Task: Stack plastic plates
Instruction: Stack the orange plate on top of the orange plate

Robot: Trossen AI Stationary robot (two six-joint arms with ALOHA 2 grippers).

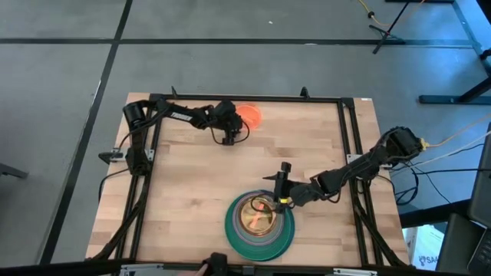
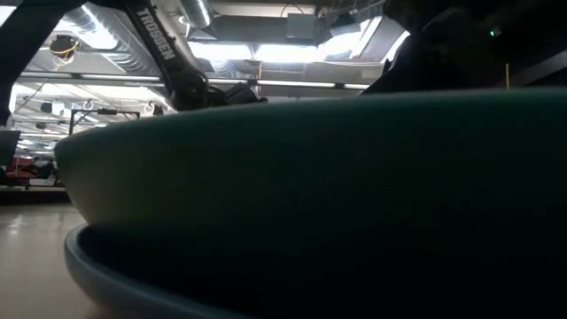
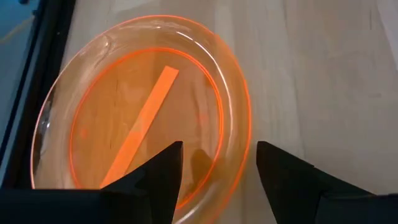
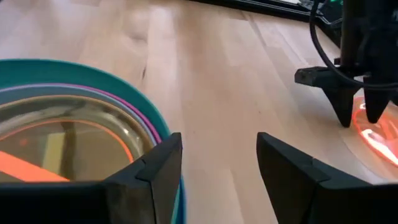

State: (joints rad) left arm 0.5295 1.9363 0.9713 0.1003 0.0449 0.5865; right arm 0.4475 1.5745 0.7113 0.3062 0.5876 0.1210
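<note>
A small translucent orange plate [image 1: 249,115] [image 3: 143,106] lies flat on the wood by the table's far edge. My left gripper [image 1: 229,140] [image 3: 217,180] is open and points down at its near rim, one finger over the plate and one outside. A stack of plates [image 1: 259,226] [image 4: 74,124] sits by the near edge: large green and blue at the bottom, magenta and pale teal rims above, and a clear orange-tinted plate on top. The stack fills the low view [image 2: 310,195]. My right gripper [image 1: 281,201] [image 4: 217,180] is open at the stack's far right rim. My left gripper has its fingers [image 3: 163,177] on either side of the orange plate's near rim [image 3: 239,155], coming from above. I cannot tell whether they touch the rim. The plate lies flat on the table.
A black metal frame [image 1: 245,97] runs around the tabletop, close behind the orange plate. Bare wood [image 1: 199,176] lies between the orange plate and the stack. The right wrist view also shows the left gripper [image 4: 359,115] standing over the orange plate.
</note>
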